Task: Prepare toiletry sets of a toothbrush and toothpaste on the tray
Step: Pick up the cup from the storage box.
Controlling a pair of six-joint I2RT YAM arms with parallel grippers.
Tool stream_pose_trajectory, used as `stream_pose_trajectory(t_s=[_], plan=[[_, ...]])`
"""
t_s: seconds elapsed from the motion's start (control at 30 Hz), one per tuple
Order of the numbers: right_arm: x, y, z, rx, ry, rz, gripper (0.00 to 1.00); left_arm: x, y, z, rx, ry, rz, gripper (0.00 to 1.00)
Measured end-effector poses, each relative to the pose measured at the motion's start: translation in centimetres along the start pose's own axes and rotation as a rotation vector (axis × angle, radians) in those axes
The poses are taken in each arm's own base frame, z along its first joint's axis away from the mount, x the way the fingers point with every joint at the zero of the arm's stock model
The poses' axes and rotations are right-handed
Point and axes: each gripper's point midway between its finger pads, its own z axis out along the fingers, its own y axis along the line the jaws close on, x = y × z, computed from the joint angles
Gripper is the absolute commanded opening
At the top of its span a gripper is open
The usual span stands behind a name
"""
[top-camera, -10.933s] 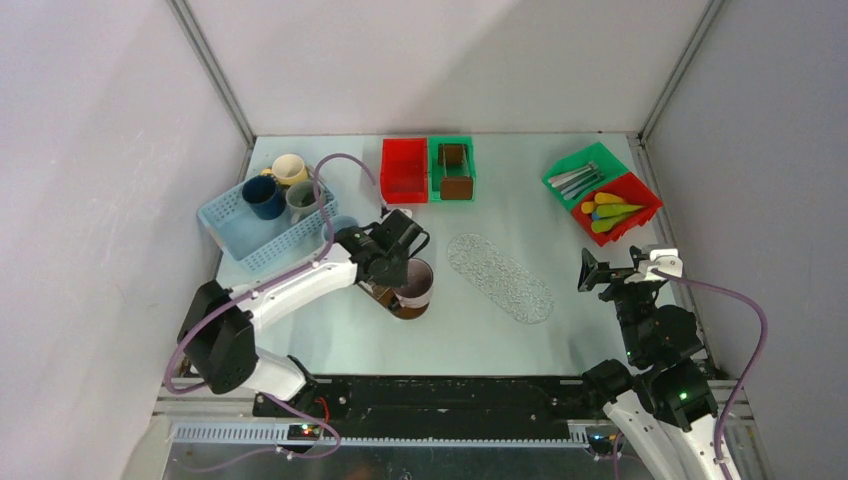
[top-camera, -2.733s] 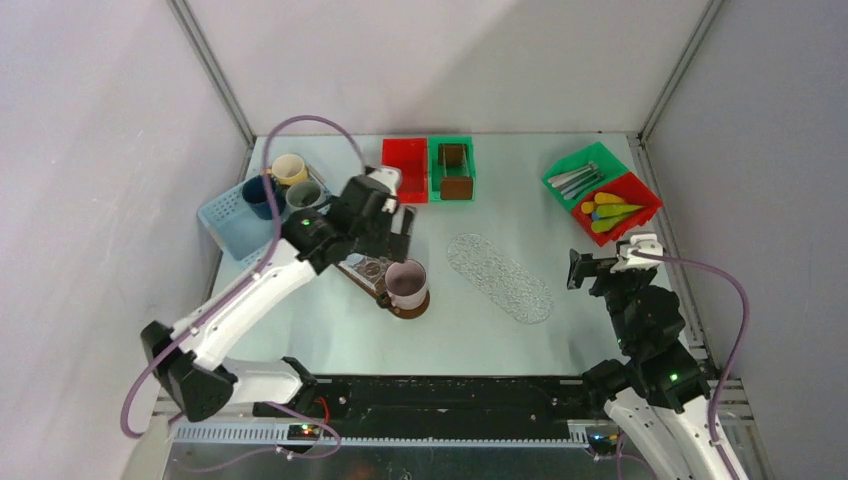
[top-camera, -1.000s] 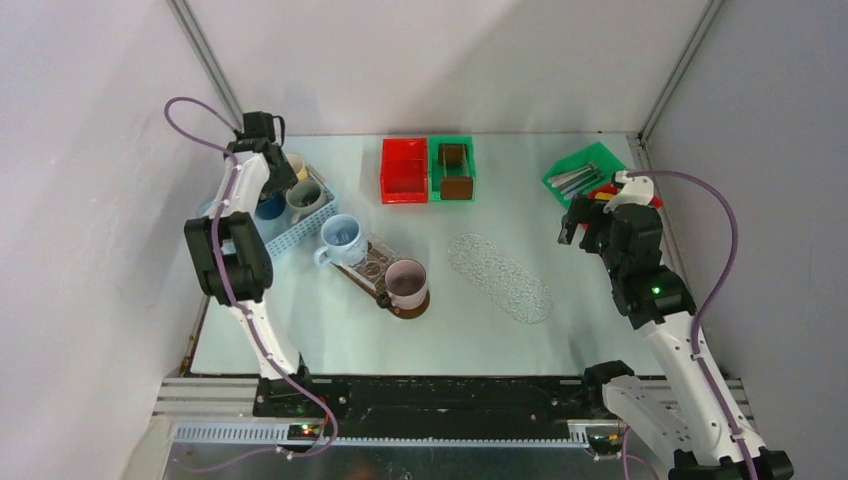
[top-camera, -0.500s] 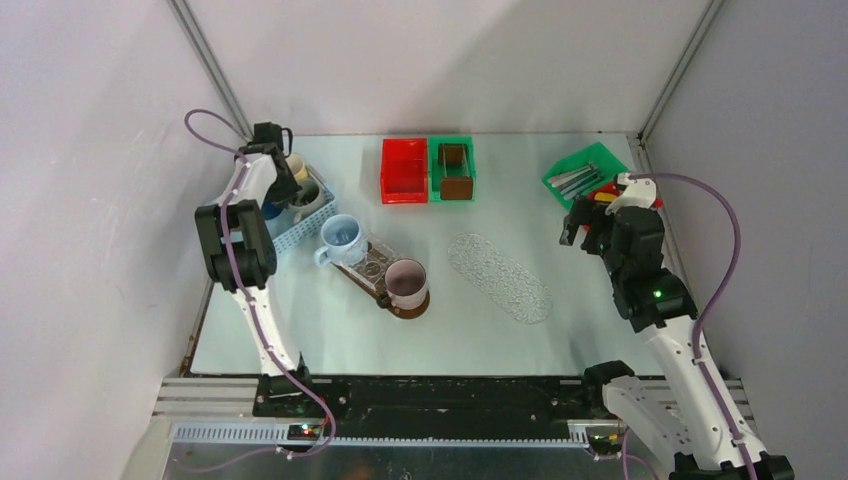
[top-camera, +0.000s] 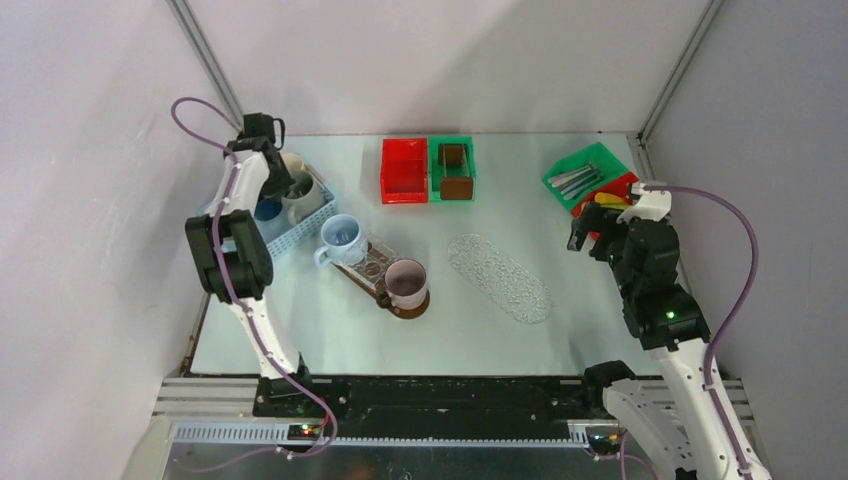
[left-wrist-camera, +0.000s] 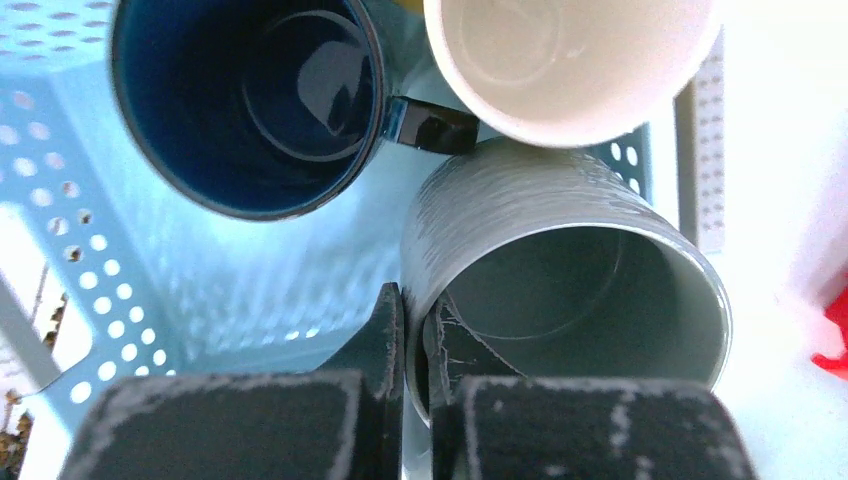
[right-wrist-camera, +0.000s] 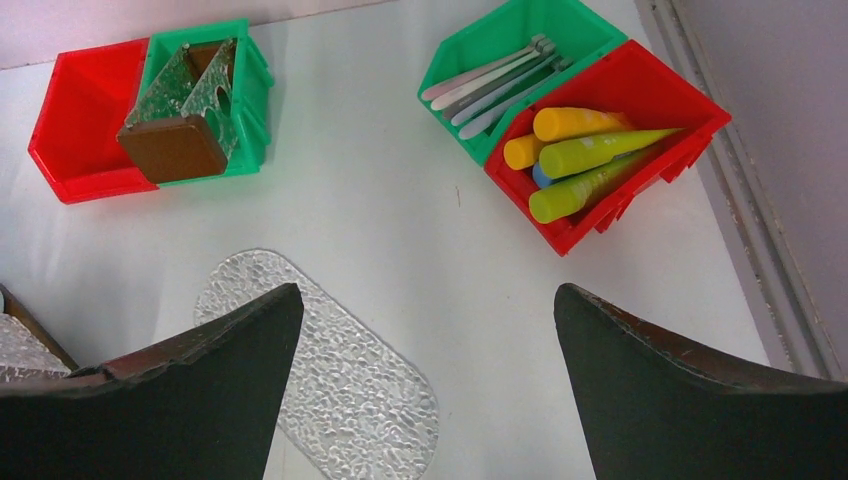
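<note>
The left hand (left-wrist-camera: pixel 415 330) is clamped on the rim of the grey mug (left-wrist-camera: pixel 530 210) inside the blue basket (left-wrist-camera: pixel 60 170); the right hand (right-wrist-camera: pixel 425 295) is held wide open, nothing gripped, above the tabletop (right-wrist-camera: pixel 380 200); the toothbrushes (right-wrist-camera: pixel 495 80) are kept in a green bin (right-wrist-camera: pixel 520 20), the tubes (right-wrist-camera: pixel 585 150) in the adjoining red bin (right-wrist-camera: pixel 650 80), apart from the clear tray (right-wrist-camera: pixel 330 380).

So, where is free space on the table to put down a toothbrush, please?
The clear oval tray is empty. Bare table lies between it and the green bin of toothbrushes, also along the near edge. Crowded: the blue basket, where the left claw pinches the grey mug.
</note>
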Motion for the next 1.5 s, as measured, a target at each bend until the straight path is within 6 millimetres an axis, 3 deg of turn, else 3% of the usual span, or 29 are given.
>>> stream_pose_trajectory(t_s=[0.2,0.4,0.6,0.8,1.07,1.37,1.5], plan=[[-0.3,-0.3,-1.0,0.000,-0.018,0.002,0.99,-1.6,0.6,-5.5,0.023,-0.080,0.002,0.00],[-0.5,-0.7,-2.0,0.004,-0.050,0.005,1.00,-2.1,0.7,-9.6,0.046,-0.133,0.009,0.00],[0.2,-1.4,-2.8,0.017,-0.067,0.005,0.99,-1.4,-1.4,-12.4,0.084,-0.138,0.060,0.00],[1.6,-2.2,-3.3,0.031,-0.080,0.002,0.99,-0.1,-7.3,-16.6,0.188,-0.183,0.168,0.00],[3.2,-3.0,-3.6,0.045,-0.099,0.000,0.99,3.7,-15.6,-22.5,0.376,-0.218,0.279,0.00],[3.0,-3.1,-3.7,0.039,-0.139,0.001,0.99,9.9,-22.4,-26.2,0.525,-0.187,0.367,0.00],[2.9,-3.1,-3.8,0.036,-0.155,-0.002,0.99,12.8,-25.6,-26.4,0.567,-0.165,0.405,0.00]])
